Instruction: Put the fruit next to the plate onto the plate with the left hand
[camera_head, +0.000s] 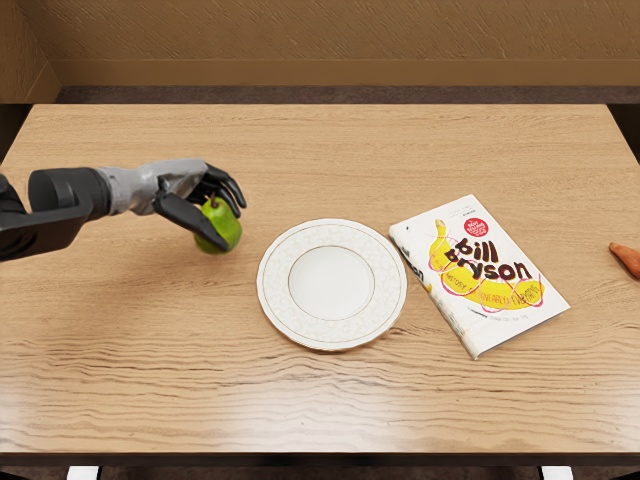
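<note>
Pale wood grain is seen across the table (150, 380), with a brown wall behind. The left hand (195, 200) is brought in from the left edge and closed over a green fruit (222, 233), its dark fingers (228, 188) curled around the top and sides. The fruit is held just left of the plate (272, 290), apart from its rim, with bare wood between them; whether it is lifted cannot be told. A book (480, 275) is laid right of the plate, and an orange thing (627, 258) is cut off at the right edge
</note>
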